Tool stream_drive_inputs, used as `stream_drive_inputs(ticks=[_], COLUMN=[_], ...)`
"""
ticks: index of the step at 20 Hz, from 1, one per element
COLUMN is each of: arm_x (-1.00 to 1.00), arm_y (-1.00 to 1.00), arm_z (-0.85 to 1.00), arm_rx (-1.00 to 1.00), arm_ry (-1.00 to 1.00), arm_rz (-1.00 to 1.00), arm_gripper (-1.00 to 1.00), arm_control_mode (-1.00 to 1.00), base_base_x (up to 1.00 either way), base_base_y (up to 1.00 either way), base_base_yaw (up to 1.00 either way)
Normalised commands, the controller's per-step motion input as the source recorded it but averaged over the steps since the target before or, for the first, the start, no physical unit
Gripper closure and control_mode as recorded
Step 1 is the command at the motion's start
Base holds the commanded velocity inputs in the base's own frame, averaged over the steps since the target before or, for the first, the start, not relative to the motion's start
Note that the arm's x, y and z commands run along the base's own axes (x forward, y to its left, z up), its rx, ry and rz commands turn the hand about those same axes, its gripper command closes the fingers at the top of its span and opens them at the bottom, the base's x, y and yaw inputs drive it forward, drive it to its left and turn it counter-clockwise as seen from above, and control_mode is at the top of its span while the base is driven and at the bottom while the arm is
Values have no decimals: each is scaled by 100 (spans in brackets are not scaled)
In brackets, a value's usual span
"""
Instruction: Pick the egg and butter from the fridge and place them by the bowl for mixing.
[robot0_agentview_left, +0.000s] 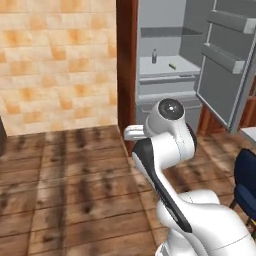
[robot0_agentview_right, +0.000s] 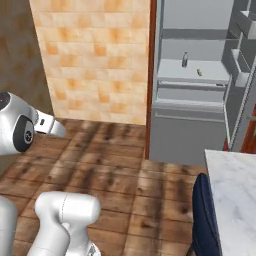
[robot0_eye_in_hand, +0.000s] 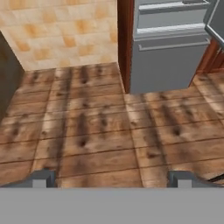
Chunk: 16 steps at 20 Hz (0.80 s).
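Fridge (robot0_agentview_left: 170, 75) seen open ahead, door swung right. Butter (robot0_agentview_left: 172, 65) laid on middle shelf beside small bottle (robot0_agentview_left: 154, 55), well apart from gripper (robot0_eye_in_hand: 112, 181). Gripper held over wood floor (robot0_eye_in_hand: 87, 131), fingers spread wide, nothing gripped.

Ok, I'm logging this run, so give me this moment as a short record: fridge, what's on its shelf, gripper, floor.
fridge: tall grey steel fridge, door swung open
shelf: slim pale yellow-green butter stick lying beside a small clear bottle, apart from it
egg: cannot tell where
gripper: two dark fingertips set wide apart, holding nothing, aimed down at the floor
floor: brown wooden planks
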Motion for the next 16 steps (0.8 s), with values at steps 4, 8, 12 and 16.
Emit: stream_drive_inputs(ticks=[4,8,12,16], arm_x=[0,0,0,0], arm_y=[0,0,0,0], arm_z=[0,0,0,0], arm_rx=[0,0,0,0], arm_ry=[0,0,0,0], arm_rz=[0,0,0,0], arm_gripper=[-100,-100,-100,-100], arm_control_mode=[100,100,100,100], base_base_x=[100,100,100,100], base_base_y=[-1,-2,-2,-19], base_base_yaw=[-19,-18,-17,-15])
